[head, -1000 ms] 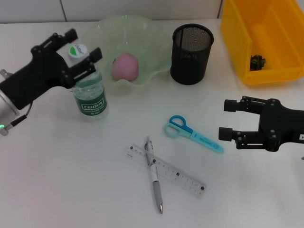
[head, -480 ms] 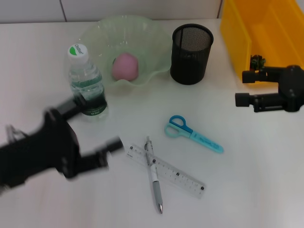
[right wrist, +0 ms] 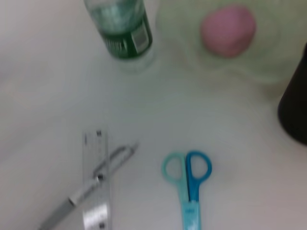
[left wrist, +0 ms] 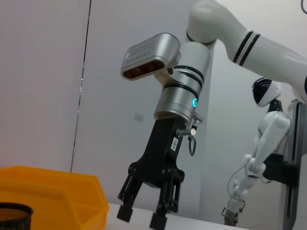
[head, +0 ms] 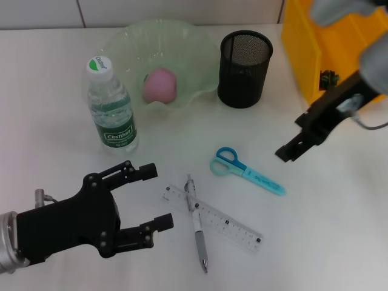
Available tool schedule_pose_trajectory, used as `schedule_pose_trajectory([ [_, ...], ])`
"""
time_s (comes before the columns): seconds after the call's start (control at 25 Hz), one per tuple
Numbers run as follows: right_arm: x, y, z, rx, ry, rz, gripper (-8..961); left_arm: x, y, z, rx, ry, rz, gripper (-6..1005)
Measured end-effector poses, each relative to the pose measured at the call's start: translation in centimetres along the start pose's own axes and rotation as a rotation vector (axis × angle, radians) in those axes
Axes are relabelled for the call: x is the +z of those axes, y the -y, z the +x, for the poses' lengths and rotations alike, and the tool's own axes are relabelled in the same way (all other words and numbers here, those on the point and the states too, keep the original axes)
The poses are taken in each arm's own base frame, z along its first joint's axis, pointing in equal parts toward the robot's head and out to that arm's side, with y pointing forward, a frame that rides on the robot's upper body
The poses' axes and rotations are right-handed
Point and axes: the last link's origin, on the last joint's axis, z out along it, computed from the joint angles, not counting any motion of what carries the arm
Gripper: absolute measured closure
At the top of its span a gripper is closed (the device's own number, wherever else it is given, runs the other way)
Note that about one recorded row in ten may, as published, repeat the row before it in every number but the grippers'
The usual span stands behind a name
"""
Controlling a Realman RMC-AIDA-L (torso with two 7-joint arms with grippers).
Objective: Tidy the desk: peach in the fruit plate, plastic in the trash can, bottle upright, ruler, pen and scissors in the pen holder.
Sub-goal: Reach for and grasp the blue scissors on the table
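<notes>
Hovering low at seven o'clock, my left gripper (head: 150, 199) has its fingers spread, bare desk (head: 54, 145) around it and the ruler (head: 212, 219) just off its tips. My pen (head: 196, 225) lies across that ruler. My right gripper (head: 293, 143) hangs at three o'clock, fingers apart, beside the yellow bin (head: 315, 54). Scissors (head: 245, 170) lie between the two. Bottle (head: 111, 108) stands upright at ten; peach (head: 160, 84) sits in the plate (head: 121, 42); holder (head: 244, 68) stands at twelve.
</notes>
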Motion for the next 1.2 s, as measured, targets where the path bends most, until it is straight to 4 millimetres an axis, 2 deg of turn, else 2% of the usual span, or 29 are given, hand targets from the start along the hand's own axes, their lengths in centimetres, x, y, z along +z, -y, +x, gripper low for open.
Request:
schedule_pose_trajectory([
  [0.2,3.0,-1.6,-2.2,-0.04,-0.107,0.052,116,0.1,0.3,-0.2,0.0,0.019,0.015,166],
  [0.44,6.0,-1.9,-2.7,-0.047,-0.152,0.066,116,0.2,0.4,-0.2,0.001,0.021,0.012,166],
  [0.84,7.9,-2.1,-2.8,-0.025,-0.129,0.042,122,0.2,0.4,-0.3,-0.004,0.026,0.011,166],
  [1.2,9.0,-2.2,-2.6,-0.021,-0.141,0.054,216,0.2,0.4,-0.3,-0.011,0.027,0.009,166],
])
